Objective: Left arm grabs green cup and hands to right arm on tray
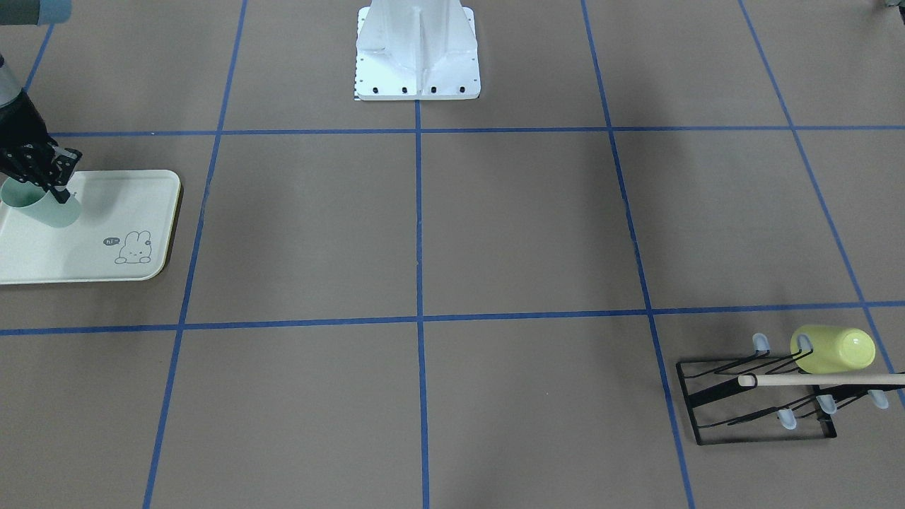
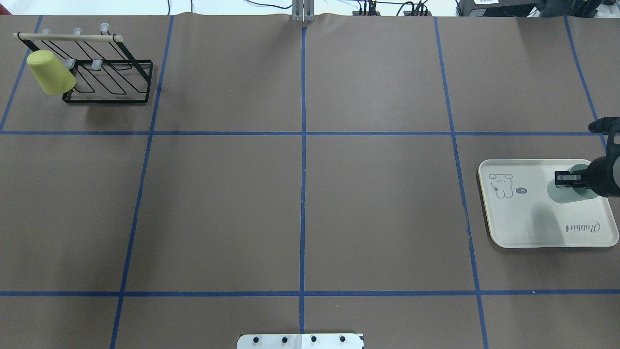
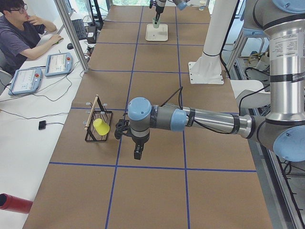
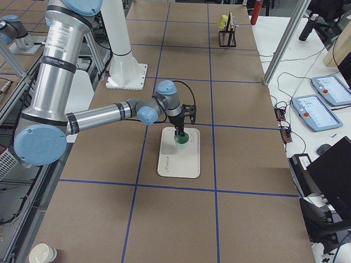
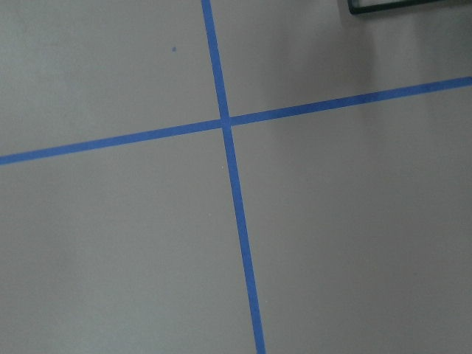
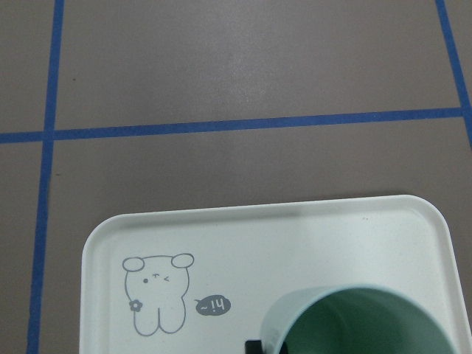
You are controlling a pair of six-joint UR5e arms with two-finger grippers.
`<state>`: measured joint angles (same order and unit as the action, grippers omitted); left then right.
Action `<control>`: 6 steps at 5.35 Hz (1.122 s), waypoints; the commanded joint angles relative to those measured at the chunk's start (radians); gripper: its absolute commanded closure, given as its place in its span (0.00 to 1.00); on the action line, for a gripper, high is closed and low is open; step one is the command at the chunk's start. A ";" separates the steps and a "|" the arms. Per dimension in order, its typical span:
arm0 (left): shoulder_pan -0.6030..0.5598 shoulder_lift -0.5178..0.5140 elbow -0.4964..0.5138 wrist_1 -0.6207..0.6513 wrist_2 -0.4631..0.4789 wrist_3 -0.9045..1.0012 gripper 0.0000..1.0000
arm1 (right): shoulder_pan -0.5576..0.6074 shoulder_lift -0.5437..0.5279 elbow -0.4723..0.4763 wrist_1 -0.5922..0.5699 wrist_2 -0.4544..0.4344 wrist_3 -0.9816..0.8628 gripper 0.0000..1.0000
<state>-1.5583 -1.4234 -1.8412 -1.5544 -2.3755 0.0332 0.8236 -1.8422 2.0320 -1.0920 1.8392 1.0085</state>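
The pale mint-green cup (image 1: 44, 208) is held just above the cream tray (image 1: 120, 205) with the bunny drawing, near its robot-side edge. My right gripper (image 1: 61, 191) comes down onto the cup's rim and is shut on it, one finger inside and one outside. In the overhead view the cup (image 2: 564, 193) and gripper (image 2: 562, 178) are at the tray's (image 2: 528, 218) right end. The right wrist view shows the cup's open mouth (image 6: 361, 324) over the tray (image 6: 295, 236). My left gripper (image 3: 137, 152) hangs over bare table near the rack; I cannot tell whether it is open or shut.
A black wire rack (image 2: 111, 82) with a wooden bar holds a yellow-green cup (image 2: 48, 72) at the far left corner. The white robot base (image 1: 417, 49) is at the table's middle edge. An operator (image 3: 24, 33) sits at a side desk.
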 commanded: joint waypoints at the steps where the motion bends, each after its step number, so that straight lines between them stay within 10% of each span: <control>1: -0.011 0.007 -0.001 -0.003 -0.016 -0.004 0.00 | -0.060 0.000 -0.009 0.001 -0.063 0.025 0.28; 2: -0.011 0.006 -0.001 -0.004 -0.017 -0.007 0.00 | -0.058 0.003 -0.007 0.001 -0.080 0.022 0.00; 4: -0.009 0.004 0.000 -0.004 -0.018 -0.009 0.00 | -0.002 0.012 0.002 -0.015 -0.025 -0.031 0.00; 6: -0.009 0.007 0.023 -0.006 -0.021 -0.006 0.00 | 0.231 0.127 -0.004 -0.266 0.195 -0.365 0.00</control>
<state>-1.5678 -1.4171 -1.8241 -1.5597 -2.3955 0.0263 0.9553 -1.7603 2.0312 -1.2436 1.9481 0.8010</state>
